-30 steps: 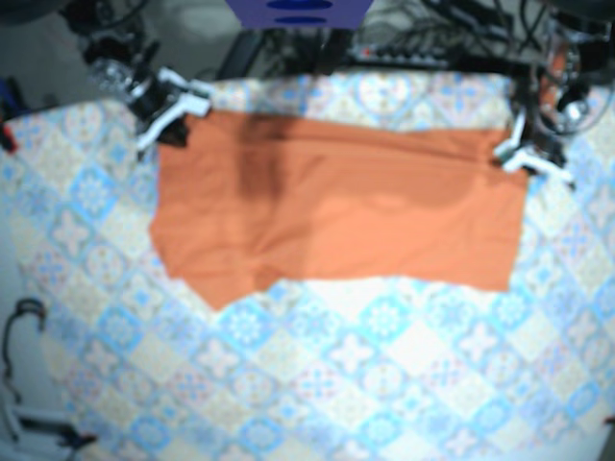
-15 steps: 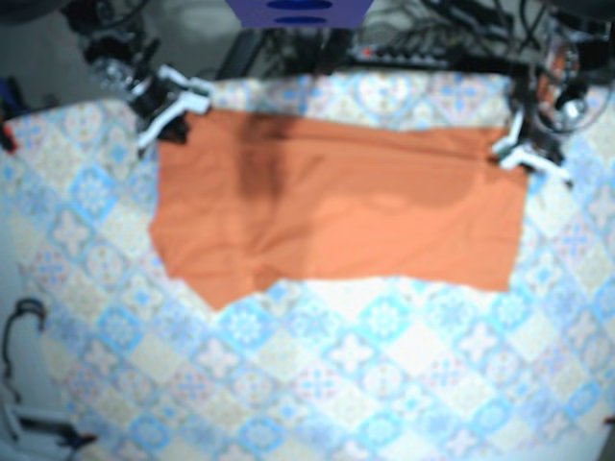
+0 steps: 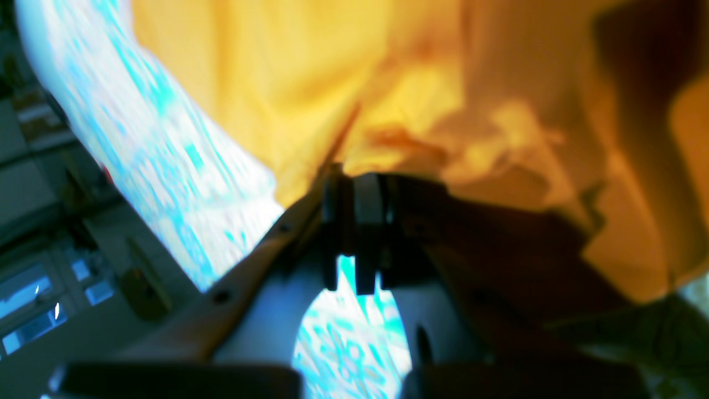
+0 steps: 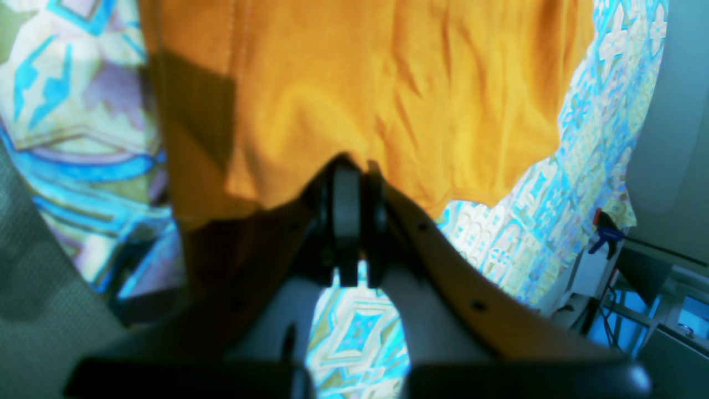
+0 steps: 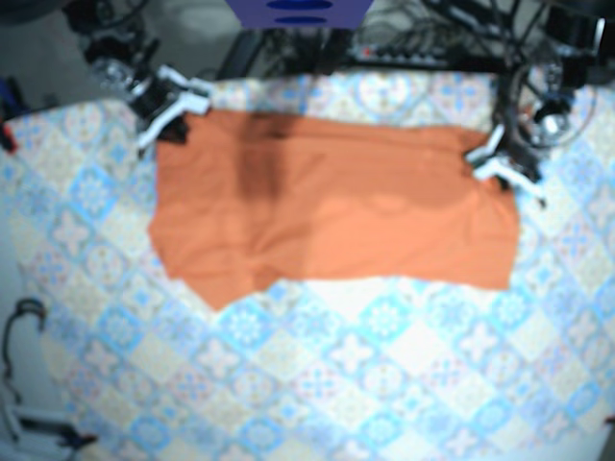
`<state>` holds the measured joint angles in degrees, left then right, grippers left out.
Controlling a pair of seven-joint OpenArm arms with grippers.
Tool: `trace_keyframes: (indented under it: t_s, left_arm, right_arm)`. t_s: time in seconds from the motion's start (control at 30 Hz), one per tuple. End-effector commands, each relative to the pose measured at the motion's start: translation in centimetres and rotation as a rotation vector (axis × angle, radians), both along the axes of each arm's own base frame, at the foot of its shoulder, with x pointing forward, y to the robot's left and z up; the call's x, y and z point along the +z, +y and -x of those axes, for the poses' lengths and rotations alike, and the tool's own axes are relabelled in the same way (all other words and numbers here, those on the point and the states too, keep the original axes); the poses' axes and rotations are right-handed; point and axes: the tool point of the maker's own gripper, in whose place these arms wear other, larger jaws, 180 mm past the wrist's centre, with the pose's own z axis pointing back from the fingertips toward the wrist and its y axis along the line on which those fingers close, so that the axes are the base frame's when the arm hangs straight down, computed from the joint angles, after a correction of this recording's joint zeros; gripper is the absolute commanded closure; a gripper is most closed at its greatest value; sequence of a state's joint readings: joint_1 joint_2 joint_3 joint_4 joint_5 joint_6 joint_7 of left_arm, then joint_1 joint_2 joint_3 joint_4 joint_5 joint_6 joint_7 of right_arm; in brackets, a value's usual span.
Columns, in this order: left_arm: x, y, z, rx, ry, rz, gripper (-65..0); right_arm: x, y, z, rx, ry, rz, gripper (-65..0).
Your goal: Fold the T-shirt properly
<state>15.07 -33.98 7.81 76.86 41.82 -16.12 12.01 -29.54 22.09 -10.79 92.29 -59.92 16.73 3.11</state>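
The orange T-shirt [image 5: 327, 216] is spread flat across the far half of the patterned surface [image 5: 365, 384]. Its far corner on the base view's left is pinched by the right hand [image 5: 161, 120], whose fingers are pressed together on the hem. The opposite far corner is clamped by the left hand [image 5: 492, 161], with cloth bunched at its tips.

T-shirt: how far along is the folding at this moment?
Done: the T-shirt lies spread as a wide band on the tablecloth. In hand: left gripper and right gripper each pinch a far corner. Remaining: folding it into a compact stack.
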Motion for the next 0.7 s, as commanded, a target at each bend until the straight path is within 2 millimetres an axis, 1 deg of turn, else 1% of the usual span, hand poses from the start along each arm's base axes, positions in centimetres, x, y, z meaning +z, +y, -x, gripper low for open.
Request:
trace_keyframes:
  t_s: [0.0,0.17,0.3,0.5,0.67]
  left_arm:
    - [1.2,1.1,-0.9,0.003,-0.033,-0.032,0.0]
    - [1.3,1.1,-1.1,0.002,-0.036,-0.032,0.0]
    - [1.0,1.0,-0.7,0.000,-0.027,-0.031,0.0]
    - [0.1,0.9,1.1,-0.003,0.011,-0.029,0.0]
    - [0.1,0.9,1.3,-0.002,0.014,-0.028,0.0]
  right_arm:
    - [0.7,-0.2,-0.5,0.005,-0.028,0.002,0.0]
    - [0.7,-0.2,-0.5,0.005,-0.028,0.002,0.0]
    - [0.7,-0.2,-0.5,0.005,-0.028,0.002,0.0]
    - [0.7,-0.2,-0.5,0.005,-0.028,0.002,0.0]
    - [0.7,-0.2,-0.5,0.005,-0.028,0.002,0.0]
